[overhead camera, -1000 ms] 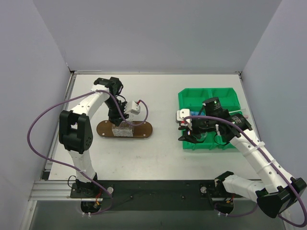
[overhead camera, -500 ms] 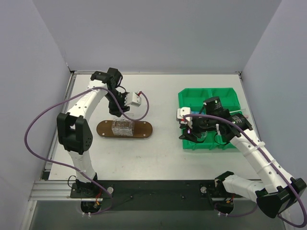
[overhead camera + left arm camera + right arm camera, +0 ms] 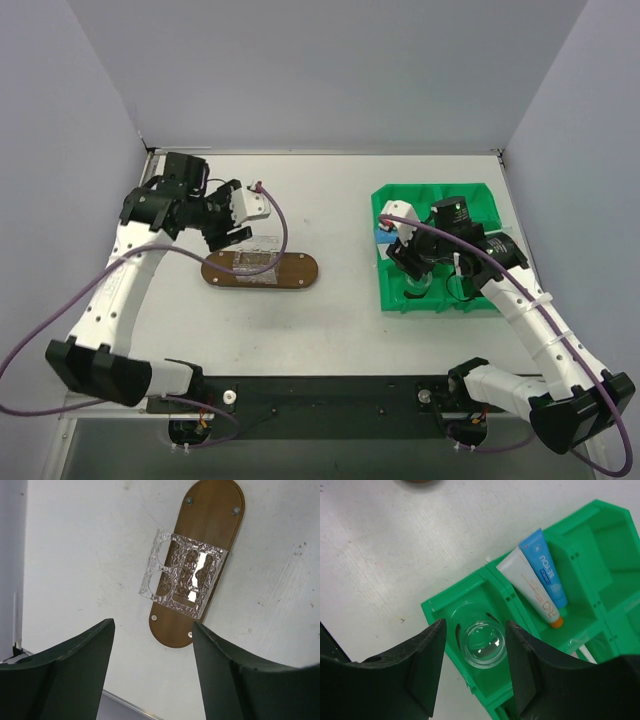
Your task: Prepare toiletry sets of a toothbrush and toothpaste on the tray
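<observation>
The dark brown oval tray (image 3: pixel 295 272) lies left of centre with a clear embossed plastic insert (image 3: pixel 250 262) on it; both show in the left wrist view, the tray (image 3: pixel 216 510) and the insert (image 3: pixel 182 575). My left gripper (image 3: pixel 228 235) hangs open and empty just behind the tray's left end (image 3: pixel 152 625). My right gripper (image 3: pixel 412 272) is open over the green bin, its jaws either side of a small clear cup (image 3: pixel 482 642). The blue toothpaste and the white one (image 3: pixel 537 580) with its orange cap lie in the neighbouring compartment. A pale toothbrush end (image 3: pixel 585 655) peeks out at the lower right.
The green sectioned bin (image 3: pixel 445 192) stands at the right, its near corner wall (image 3: pixel 432 611) below my right fingers. Purple cables loop off both arms. Grey walls close in the table at the back and both sides.
My left gripper has lifted off the clear insert on the tray, leaving the insert there. My right gripper has moved from the bin's left edge to over the bin.
</observation>
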Controlling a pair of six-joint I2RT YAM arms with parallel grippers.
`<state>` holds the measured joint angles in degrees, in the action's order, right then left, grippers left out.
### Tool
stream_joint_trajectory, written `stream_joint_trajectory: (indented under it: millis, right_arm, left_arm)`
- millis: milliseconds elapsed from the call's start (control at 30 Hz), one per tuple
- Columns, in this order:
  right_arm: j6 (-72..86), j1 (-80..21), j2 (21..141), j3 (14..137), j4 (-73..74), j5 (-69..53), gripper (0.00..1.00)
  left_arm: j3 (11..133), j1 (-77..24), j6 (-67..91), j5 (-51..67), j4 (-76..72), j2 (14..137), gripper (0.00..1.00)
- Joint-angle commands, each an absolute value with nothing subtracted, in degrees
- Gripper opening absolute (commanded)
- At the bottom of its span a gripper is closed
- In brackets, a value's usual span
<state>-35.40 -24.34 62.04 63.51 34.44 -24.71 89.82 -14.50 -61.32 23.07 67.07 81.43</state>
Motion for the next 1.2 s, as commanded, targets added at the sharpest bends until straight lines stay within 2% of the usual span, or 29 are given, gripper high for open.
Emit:
stream_joint_trajectory:
  millis: [0,67,267,333,467,533,600,1167]
  right_arm:
    - [-29.46,-23.82,62.66,63.02,34.36,-11.46,0.47]
    - [-28.83,-23.56,63.19,63.02,35.68,-8.98,0.47]
    - [-25.32,-23.29,64.51,62.05,37.61,-6.15,0.55]
    - [-24.7,-23.2,64.51,61.88,38.32,-5.63,0.63]
    - [-23.21,-23.11,64.86,61.0,39.64,-5.1,0.68]
    - [-22.59,-23.03,65.56,60.65,40.34,-4.66,0.79]
    - [-21.98,-23.03,66.7,59.77,40.52,-4.31,0.81]
    - [-21.8,-16.44,76.28,57.83,38.85,-14.24,0.83]
  left_arm:
    - [82.99,-14.5,-49.05,24.96,50.3,71.21,0.76]
    - [81.92,-14.5,-45.55,25.93,48.52,68.13,0.8]
    - [79.9,-14.5,-38.16,27.51,46.06,65.31,0.82]
    - [78.32,-14.5,-37.1,27.6,45.44,65.04,0.82]
    - [75.42,-14.59,-36.04,27.33,44.13,64.51,0.83]
    - [74.27,-14.59,-35.69,27.33,43.51,64.07,0.83]
    - [73.04,-14.5,-35.68,28.03,42.8,63.81,0.83]
    - [68.64,-14.68,-39.46,29.44,42.63,61.44,0.83]
